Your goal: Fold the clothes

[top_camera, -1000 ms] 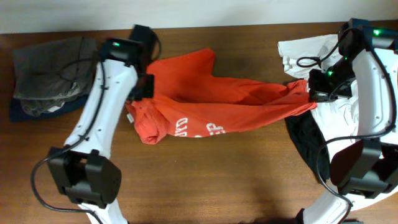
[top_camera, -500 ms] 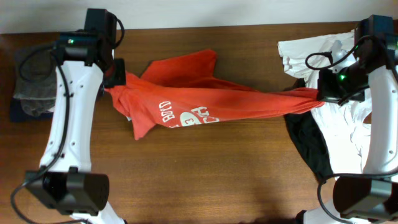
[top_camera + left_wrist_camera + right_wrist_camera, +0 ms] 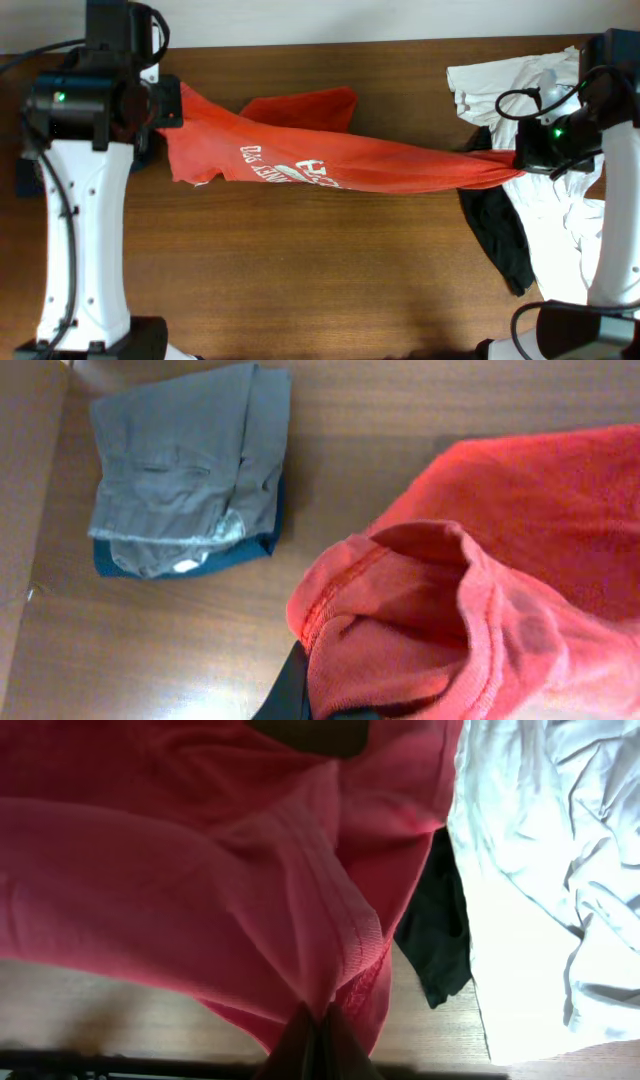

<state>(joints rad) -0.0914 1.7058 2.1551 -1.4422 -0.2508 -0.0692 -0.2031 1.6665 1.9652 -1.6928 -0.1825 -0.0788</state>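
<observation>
Above the wooden table (image 3: 300, 275), the left gripper (image 3: 172, 108) and right gripper (image 3: 518, 160) each pinch one end of the red T-shirt (image 3: 380, 170), held taut between them. Lowering both ends evenly should lay it flat.

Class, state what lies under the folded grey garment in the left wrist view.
A dark blue garment peeks out beneath the grey garment. Most of it is covered, so its type cannot be told.
</observation>
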